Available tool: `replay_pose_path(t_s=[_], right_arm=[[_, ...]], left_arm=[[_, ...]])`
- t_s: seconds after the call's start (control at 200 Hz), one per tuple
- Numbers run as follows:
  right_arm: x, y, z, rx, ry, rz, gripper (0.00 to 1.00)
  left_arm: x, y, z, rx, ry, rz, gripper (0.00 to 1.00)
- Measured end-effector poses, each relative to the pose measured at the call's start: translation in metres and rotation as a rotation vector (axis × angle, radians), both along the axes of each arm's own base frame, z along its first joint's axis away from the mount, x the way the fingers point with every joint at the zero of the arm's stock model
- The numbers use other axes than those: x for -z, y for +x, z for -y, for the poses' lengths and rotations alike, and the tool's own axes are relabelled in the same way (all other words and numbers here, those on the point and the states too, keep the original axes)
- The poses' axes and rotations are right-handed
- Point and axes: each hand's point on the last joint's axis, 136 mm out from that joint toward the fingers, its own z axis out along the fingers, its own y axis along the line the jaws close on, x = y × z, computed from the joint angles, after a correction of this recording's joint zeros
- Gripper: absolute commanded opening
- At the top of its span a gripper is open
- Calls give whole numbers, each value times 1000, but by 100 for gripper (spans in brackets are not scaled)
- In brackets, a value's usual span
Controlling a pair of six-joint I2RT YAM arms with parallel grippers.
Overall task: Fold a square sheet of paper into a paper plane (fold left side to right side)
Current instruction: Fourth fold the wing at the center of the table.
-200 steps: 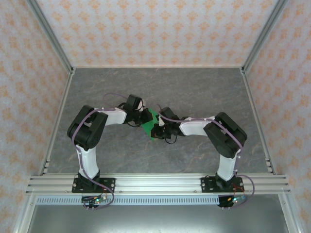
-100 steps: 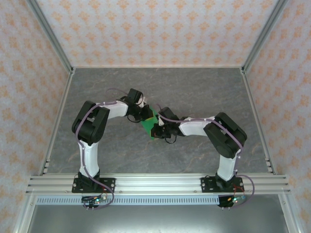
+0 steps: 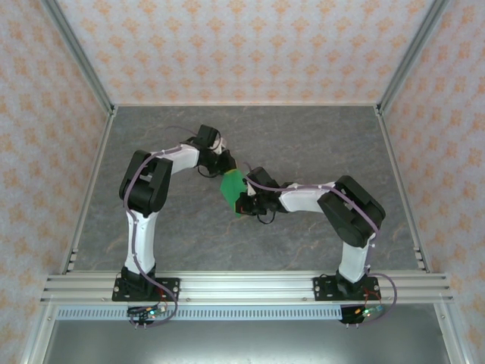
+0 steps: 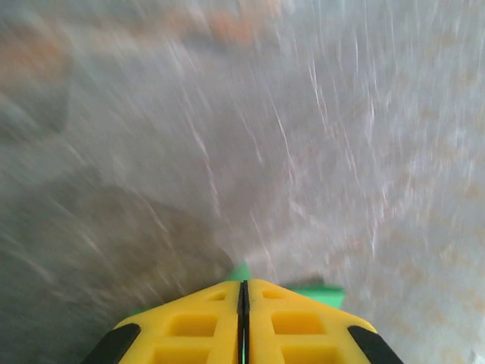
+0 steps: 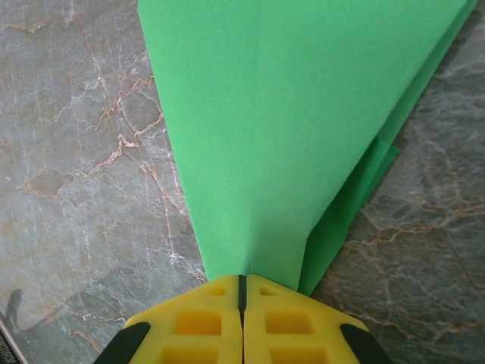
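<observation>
The square sheet of paper (image 3: 231,186) is bright green and folded into layers, lying between the two grippers at the middle of the table. In the right wrist view the paper (image 5: 288,114) narrows down into my right gripper (image 5: 242,279), which is shut on its pointed end, with a lower layer showing at the right. From above, the right gripper (image 3: 244,203) sits at the paper's near end. My left gripper (image 3: 226,164) is at its far end. In the blurred left wrist view the left gripper (image 4: 242,284) is slightly open, green paper (image 4: 322,289) showing just beyond both fingers and in the seam.
The grey marble-patterned table top (image 3: 303,144) is bounded by patterned walls at the back and sides, with metal corner posts (image 3: 79,61). An aluminium rail (image 3: 242,287) carrying both arm bases runs along the near edge.
The left arm has swung toward the back, carrying its gripper away from the right gripper. More of the green paper now shows between them. The right arm has stayed put.
</observation>
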Motion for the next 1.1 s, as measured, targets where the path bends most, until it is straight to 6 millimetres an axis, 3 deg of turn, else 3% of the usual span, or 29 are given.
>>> replay_pose_path(t_s=[0.155,0.285,0.385,0.49,0.545,0.616,0.676,0.746,0.846,0.961,1.101], right_arm=[[-1,-5,3,-28,-9,-1,8],[0,-9,8,-53,-12,-14,8],[0,-10,9,-67,-13,-19,8],[0,-11,10,-73,-14,-19,8],[0,-11,10,-75,-16,-21,8],[0,-11,10,-76,-20,-25,8],[-1,-11,10,-79,-23,-25,8],[-1,-12,10,-81,-27,-28,8],[-1,-12,11,-84,-31,-30,8],[0,-12,11,-87,-34,-31,8],[0,-12,11,-88,-37,-33,8]], left_arm=[[-5,23,-32,-75,32,37,12],[-11,25,-44,-86,51,63,13],[-35,7,-46,-73,47,108,13],[-78,-21,-44,-50,13,201,13],[-100,-37,-36,-26,-19,256,13],[-111,-58,-20,17,-51,288,13],[-105,-78,-4,59,-73,275,13],[-84,-102,12,99,-83,222,13],[-50,-128,16,107,-81,122,12],[-26,-134,14,85,-81,59,12],[-22,-130,22,78,-122,55,11]])
